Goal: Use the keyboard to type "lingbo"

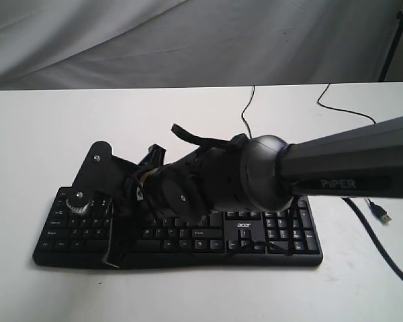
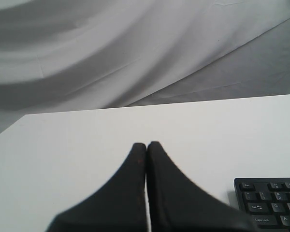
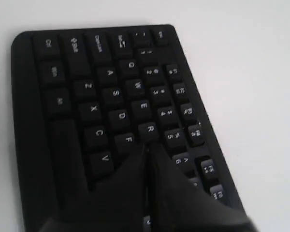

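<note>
The black keyboard (image 1: 282, 236) lies near the front of the white table, its white acer logo (image 1: 240, 226) facing me. My right arm (image 1: 336, 168) reaches across from the right and hangs over the keyboard's left half, hiding many keys. In the right wrist view the right gripper (image 3: 147, 145) is shut, its tips low over the keyboard (image 3: 101, 87) next to the R and F keys. The key beneath them is hidden. My left gripper (image 2: 146, 143) is shut on nothing above bare table, just left of the keyboard (image 2: 270, 198) end; it does not show in the exterior view.
A thin black cable (image 1: 246, 114) runs from the keyboard toward the back edge. A thicker cable (image 1: 342, 107) and a loose USB plug (image 1: 383, 216) lie at the right. A black stand leg (image 1: 393, 40) rises at the back right before grey cloth.
</note>
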### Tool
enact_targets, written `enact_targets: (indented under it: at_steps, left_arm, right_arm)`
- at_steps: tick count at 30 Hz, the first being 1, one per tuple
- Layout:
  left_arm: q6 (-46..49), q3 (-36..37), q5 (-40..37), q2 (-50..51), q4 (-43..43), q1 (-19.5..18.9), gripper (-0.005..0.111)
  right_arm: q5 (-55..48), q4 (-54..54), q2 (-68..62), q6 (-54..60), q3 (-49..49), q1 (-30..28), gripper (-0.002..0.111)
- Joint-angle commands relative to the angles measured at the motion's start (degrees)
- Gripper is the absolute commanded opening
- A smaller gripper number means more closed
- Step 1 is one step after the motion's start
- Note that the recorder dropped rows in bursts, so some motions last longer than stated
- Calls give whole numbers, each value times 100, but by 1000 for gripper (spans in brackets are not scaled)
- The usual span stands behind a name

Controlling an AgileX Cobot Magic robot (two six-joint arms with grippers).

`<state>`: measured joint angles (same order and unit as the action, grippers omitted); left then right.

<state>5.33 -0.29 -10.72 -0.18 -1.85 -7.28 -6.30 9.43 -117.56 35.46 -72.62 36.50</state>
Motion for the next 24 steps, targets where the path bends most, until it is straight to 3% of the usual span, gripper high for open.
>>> enact_targets:
  at_steps: [1,24]
  left_arm:
    - [-16,29,24,18,3,22,1]
    - [-16,29,24,18,3,22,1]
  right_arm:
    - [152,55,79,27,249,-48,0]
    - [354,82,-215,27,249,75,0]
